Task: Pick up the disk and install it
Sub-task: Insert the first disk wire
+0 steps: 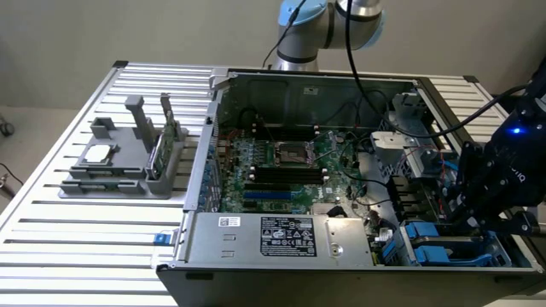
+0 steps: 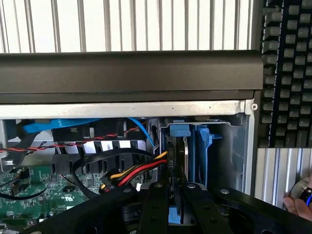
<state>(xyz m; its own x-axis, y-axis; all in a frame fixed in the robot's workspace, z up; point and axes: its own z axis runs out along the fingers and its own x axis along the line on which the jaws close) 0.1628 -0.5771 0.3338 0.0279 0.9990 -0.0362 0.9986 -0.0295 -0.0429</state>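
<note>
The disk [image 2: 179, 151] stands on edge in the drive bay at the corner of the open computer case [image 1: 298, 83], a thin silver-grey slab framed by its blue carrier [image 2: 204, 141]. In the wrist view my gripper [image 2: 176, 189] reaches down into that bay, and its two black fingers [image 2: 155, 204] are shut on the disk's near edge, with blue plastic showing between them. In the exterior view the gripper [image 1: 479, 220] hangs over the bay at the exterior view's right, where blue carriers [image 1: 424, 235] show beside it.
Red, yellow and black cables [image 2: 139, 170] run close beside the bay. The power supply [image 1: 282, 236] and motherboard [image 1: 282, 160] fill the case. A grey fixture [image 1: 119, 166] with a chip and green card stands at the exterior view's left. A keyboard [image 2: 287, 73] and a person's hand [image 2: 298, 202] lie outside the case.
</note>
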